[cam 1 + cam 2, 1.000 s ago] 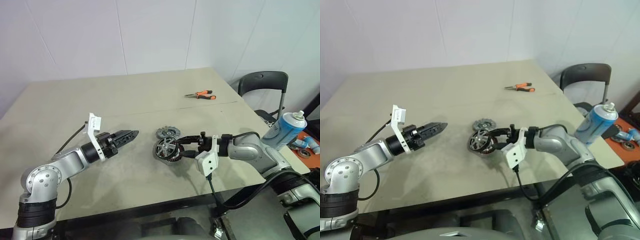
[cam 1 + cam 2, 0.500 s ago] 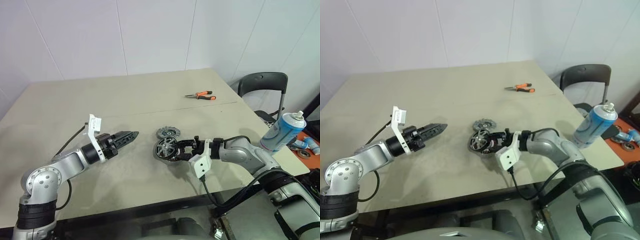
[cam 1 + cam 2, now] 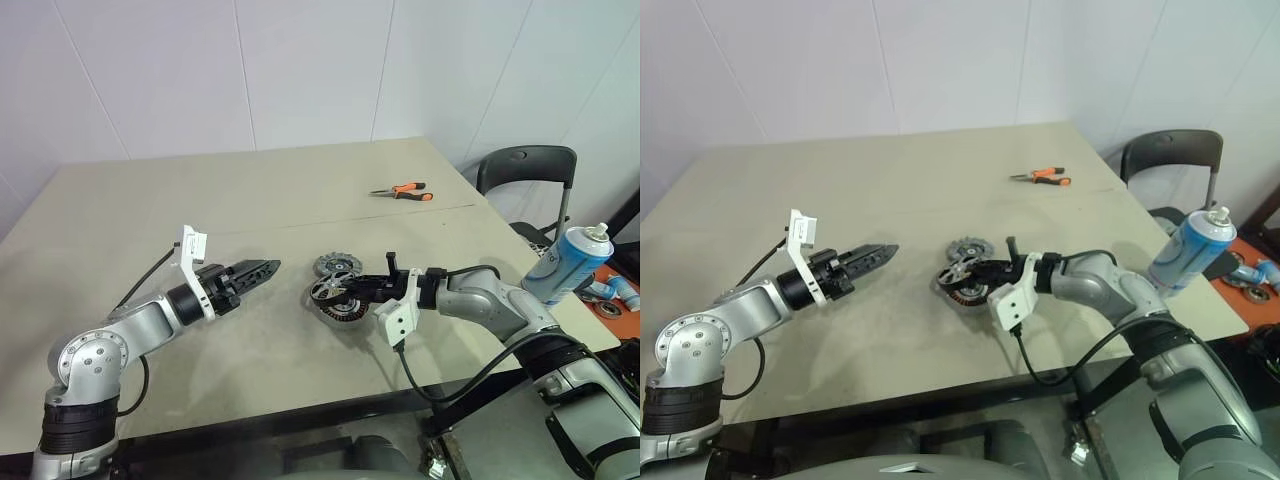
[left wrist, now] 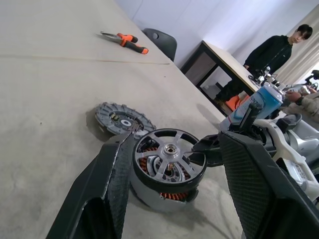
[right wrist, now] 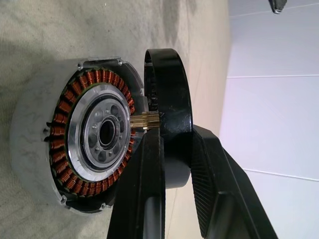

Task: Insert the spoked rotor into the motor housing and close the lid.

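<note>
Fingers [image 5: 149,189] of right gripper [image 5: 177,149] clamped on rim of spoked rotor [image 5: 167,109], as seen in right wrist view: black ring held edge-on, just above motor housing [image 5: 75,144], brass hub tip close to copper windings; not seated. Housing resting on table [image 5: 40,40].

Left wrist view: left gripper [image 4: 172,164] with fingers [image 4: 117,174] standing apart, holding nothing, framing housing [image 4: 159,191] from a short way off. Rotor [image 4: 169,158] tilted over housing mouth, windings visible under its spokes. Lid [image 4: 122,119] flat on table just behind housing, apart from it. Pliers [image 4: 124,40] farther back. Spray can [image 4: 259,104] and a person [image 4: 271,50] at far side.

Left eye view: right gripper [image 3: 350,290] at rotor [image 3: 330,290] over housing [image 3: 342,309]; contact between rotor and housing hard to judge here. Left gripper [image 3: 262,268] level above table [image 3: 200,200], pointing toward housing, well apart. Lid [image 3: 336,265] just beyond housing. Chair [image 3: 525,170] at table's right corner.
</note>
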